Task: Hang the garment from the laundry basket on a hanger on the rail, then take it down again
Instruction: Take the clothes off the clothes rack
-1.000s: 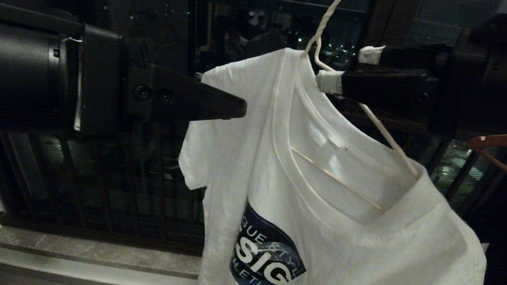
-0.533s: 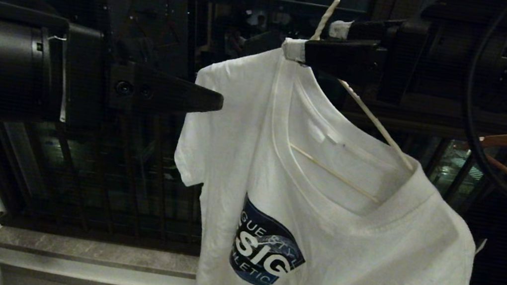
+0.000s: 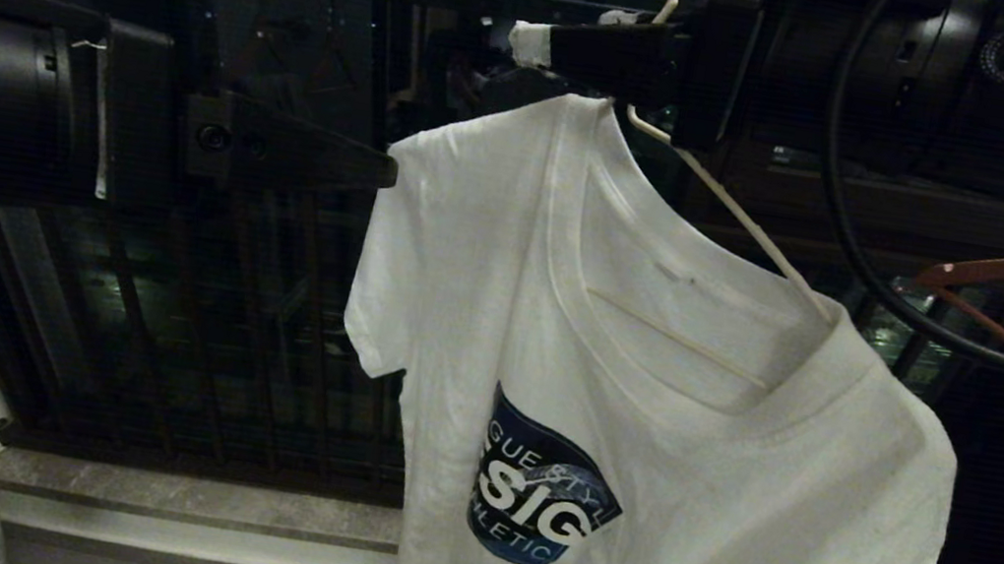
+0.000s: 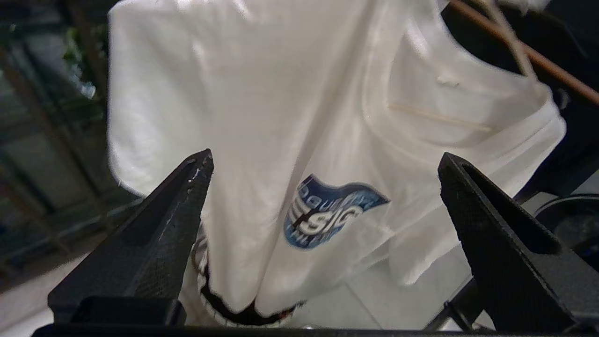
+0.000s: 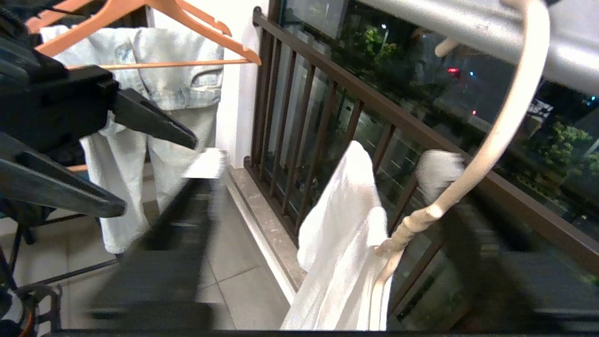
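Right gripper [image 3: 588,41] at twisted neck of hanger [image 5: 412,224], jaws parted either side, not yet clamped. We see neck running upward, hook over rail [image 5: 468,28] beyond. Garment [image 3: 645,393] hangs below. Left gripper [image 4: 323,187] wide open, farther off.

My fingers [image 4: 491,243] are matt black plastic with a finely textured face. The garment [image 3: 645,393] is soft white cloth, its print [image 3: 541,502] smooth, on a painted wire hanger [image 5: 491,135] under the smooth, pale rail [image 5: 468,28].
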